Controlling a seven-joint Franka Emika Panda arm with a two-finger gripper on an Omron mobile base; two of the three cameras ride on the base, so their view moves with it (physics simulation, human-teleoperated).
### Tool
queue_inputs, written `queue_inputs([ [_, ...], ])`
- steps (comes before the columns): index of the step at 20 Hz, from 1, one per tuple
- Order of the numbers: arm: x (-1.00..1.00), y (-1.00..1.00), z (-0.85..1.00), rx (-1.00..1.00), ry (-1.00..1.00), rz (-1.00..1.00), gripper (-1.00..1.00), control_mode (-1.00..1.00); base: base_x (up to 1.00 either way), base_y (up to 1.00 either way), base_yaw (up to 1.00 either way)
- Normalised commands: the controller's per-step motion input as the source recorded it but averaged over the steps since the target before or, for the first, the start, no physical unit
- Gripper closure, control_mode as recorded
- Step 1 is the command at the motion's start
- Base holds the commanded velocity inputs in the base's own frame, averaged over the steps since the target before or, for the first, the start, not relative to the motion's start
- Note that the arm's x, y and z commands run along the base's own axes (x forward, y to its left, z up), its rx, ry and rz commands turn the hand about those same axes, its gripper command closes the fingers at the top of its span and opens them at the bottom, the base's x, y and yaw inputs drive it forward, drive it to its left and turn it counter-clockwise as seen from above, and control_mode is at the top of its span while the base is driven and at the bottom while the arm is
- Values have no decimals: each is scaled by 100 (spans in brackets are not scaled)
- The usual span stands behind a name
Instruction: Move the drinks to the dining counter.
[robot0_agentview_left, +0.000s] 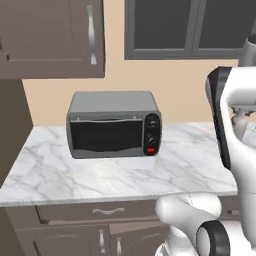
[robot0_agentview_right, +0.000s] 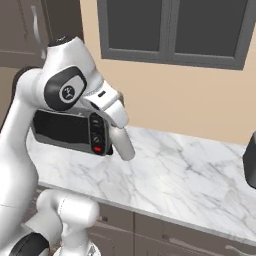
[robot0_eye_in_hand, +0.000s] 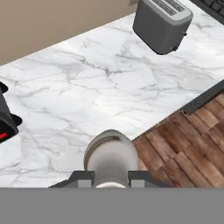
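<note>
- Marble desk (robot0_agentview_left: 190, 170) carried a grey toaster oven (robot0_agentview_left: 114, 124) toward its back left, with a grey toaster (robot0_eye_in_hand: 161, 24) near the back edge in the hand view.
- Clamped between the tool's (robot0_eye_in_hand: 111, 178) tips was the beige bottle (robot0_eye_in_hand: 111, 159); the jaws were closed on its body, white cap toward the camera.
- In the right base view the bottle (robot0_agentview_right: 123, 144) hung from the hand above the desk, just to the right of the oven's (robot0_agentview_right: 70, 129) knob panel and clear of the marble.
- This desk was not the dining counter, so the step in hand looked like the carry.
- To do it well, I judged the grip should stay firm, the bottle lifted well clear of the oven and the front edge, and the arm tucked in ahead of any drive.
- The other two drinks, the dining counter and its sink were outside these views.
- How deep the tips sat on the bottle was hard to make out; a dark object at the right edge (robot0_agentview_right: 250, 162) was cut off.
</note>
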Motion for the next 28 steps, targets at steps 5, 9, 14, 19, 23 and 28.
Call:
queue_inputs([
  [5, 0, 0, 0, 0, 0, 0, 100, 100, -41, -51, -43],
  [9, 0, 0, 0, 0, 0, 0, 100, 100, -6, 0, -94],
  [14, 0, 0, 0, 0, 0, 0, 100, 100, 0, 0, -100],
  [19, 0, 0, 0, 0, 0, 0, 100, 100, 0, 0, -100],
  [23, 0, 0, 0, 0, 0, 0, 100, 100, 0, 0, -93],
  [28, 0, 0, 0, 0, 0, 0, 100, 100, 0, 0, -97],
])
